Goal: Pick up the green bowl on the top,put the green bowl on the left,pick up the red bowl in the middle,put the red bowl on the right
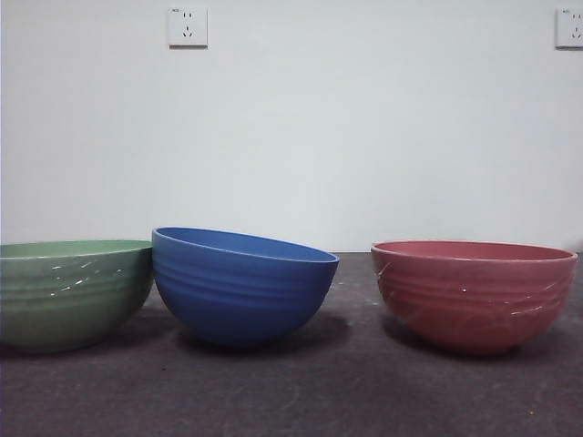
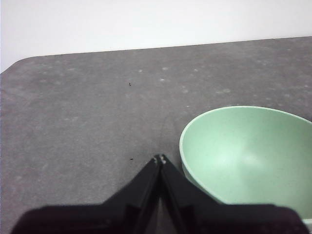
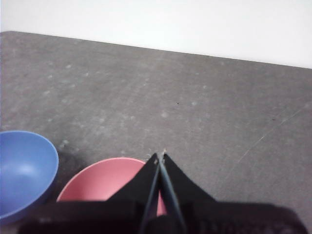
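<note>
the task looks done, with nothing left that i can see: the green bowl sits on the table at the left and the red bowl at the right, both upright with mouths facing up (round, so no long axis to speak of). between them the blue bowl tilts, its rim touching or almost touching the green one. the left gripper hangs above the table beside the green bowl and the right gripper above the red bowl, jaws pressed together and holding nothing.
</note>
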Tool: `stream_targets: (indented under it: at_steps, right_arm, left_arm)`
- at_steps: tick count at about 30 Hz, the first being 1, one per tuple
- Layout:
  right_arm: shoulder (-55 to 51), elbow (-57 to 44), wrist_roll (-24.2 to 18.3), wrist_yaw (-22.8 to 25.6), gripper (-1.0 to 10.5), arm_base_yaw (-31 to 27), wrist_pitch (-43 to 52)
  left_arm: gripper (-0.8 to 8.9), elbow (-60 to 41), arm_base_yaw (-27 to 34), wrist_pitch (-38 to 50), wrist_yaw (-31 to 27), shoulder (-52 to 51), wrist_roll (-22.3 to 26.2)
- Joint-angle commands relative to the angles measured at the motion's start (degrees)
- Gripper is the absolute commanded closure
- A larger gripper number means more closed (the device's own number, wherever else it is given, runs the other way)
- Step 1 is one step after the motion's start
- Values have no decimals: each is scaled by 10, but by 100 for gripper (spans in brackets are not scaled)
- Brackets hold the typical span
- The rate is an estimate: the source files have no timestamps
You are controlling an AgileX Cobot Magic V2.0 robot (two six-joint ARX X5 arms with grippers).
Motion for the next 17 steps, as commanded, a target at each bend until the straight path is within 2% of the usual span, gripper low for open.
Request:
stream_targets:
  at_steps: [1,3,7,10,14,17]
  right_arm:
    - [-45,-10,-23,-2,963,-17,-23]
    - [-76,-33,-28,-10,963,-45,-13]
    - [-145,-114,-28,-113,963,-136,26]
    - [-193,-185,-27,-145,963,-192,61]
    - [-233,-266,-21,-180,963,-221,114]
    - [-252,-315,-19,-181,963,-223,148]
  left_arm:
    - [814,-9,2,0,-2,-1,-4]
    - [814,-9,2,0,-2,-1,-4]
    - [814,-9,2,0,-2,-1,-3]
    - [814,-9,2,0,-2,-1,-4]
    - [814,-9,2,0,-2,-1,-4]
    - [814,-9,2,0,-2,-1,-4]
